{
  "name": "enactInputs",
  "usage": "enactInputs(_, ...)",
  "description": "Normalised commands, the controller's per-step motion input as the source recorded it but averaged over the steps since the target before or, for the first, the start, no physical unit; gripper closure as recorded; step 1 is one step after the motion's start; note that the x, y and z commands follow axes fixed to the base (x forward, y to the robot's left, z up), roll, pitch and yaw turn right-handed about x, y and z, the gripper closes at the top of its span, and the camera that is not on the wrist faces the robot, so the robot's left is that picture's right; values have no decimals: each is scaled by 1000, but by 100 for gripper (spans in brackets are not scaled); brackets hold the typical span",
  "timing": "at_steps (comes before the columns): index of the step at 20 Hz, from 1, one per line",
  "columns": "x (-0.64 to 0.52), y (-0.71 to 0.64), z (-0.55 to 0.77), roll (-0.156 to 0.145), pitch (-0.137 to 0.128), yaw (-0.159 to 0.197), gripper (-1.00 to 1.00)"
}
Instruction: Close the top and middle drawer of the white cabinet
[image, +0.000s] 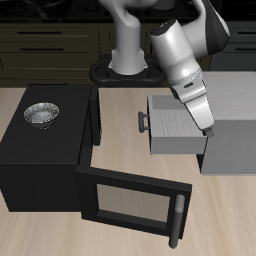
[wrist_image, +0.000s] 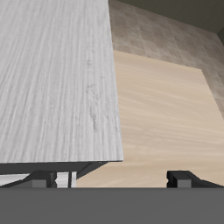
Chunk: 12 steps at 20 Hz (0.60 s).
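The gripper (image: 209, 128), fingers apart and empty, hangs low over the cabinet (image: 235, 120) beside the pulled-out middle drawer (image: 175, 125), its handle (image: 144, 122) beyond, probably positioning to push.

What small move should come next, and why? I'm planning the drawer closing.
Probably move the end effector out past the drawer front, beside its dark handle, ready to push. The drawer stands pulled out of the white cabinet, and the end effector sits above its back part, not yet where a push could start.
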Motion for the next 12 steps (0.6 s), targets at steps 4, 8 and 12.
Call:
enactInputs(4, 1, -14, 32, 0, 15, 4, -100)
enactInputs(8, -50, -114, -27, -13, 64, -19, -100)
enactInputs(12, -61, -166, 13, -14, 53, -15, -100)
